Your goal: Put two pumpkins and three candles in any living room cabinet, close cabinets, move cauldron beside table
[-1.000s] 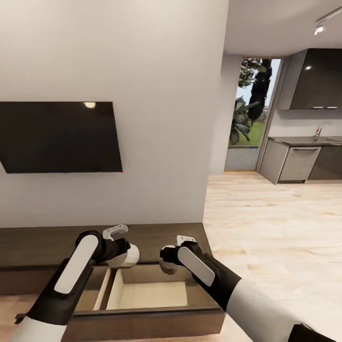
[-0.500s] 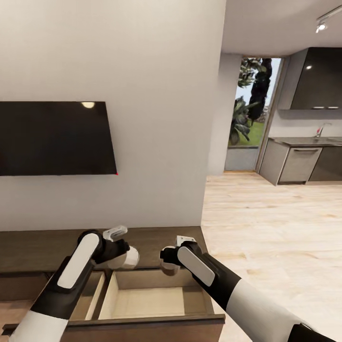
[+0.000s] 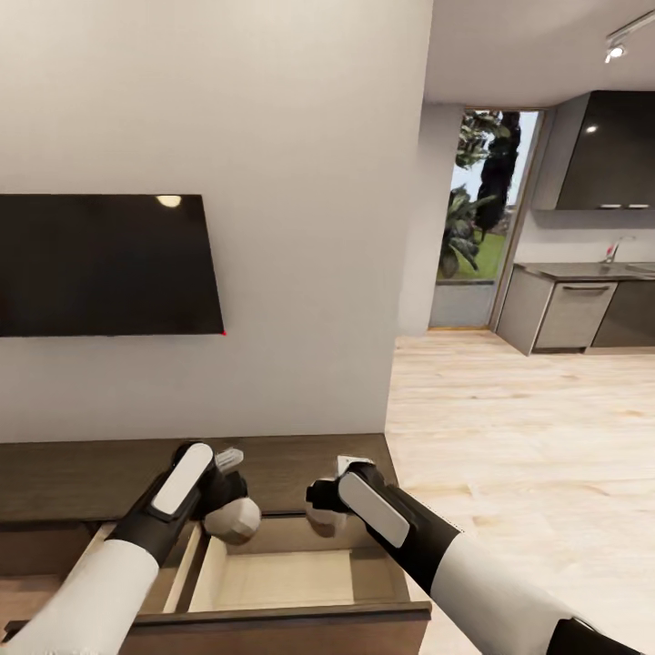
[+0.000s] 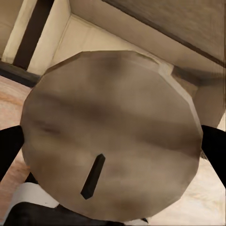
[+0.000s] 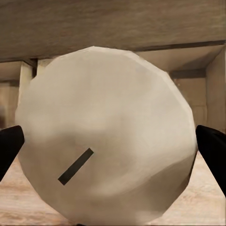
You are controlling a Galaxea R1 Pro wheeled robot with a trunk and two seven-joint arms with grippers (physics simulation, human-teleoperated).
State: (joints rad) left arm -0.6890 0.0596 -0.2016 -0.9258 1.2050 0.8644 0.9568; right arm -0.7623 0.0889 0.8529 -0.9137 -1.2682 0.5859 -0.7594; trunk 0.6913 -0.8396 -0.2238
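cabinet [image 3: 300,459]: drawer pulled out, inside looks bare; nothing stowed yet | left gripper [image 3: 233,517]: clamped on a candle [image 4: 110,134], over the drawer | right gripper [image 3: 325,509]: clamped on second candle [image 5: 106,134], above drawer | left to do: third candle; pumpkins; closing; cauldron

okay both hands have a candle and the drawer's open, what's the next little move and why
Probably lower the left gripper a little further and release its candle into the open drawer of the cabinet. That candle already hangs over the pale drawer floor, while the right gripper holds its candle nearer the back edge.
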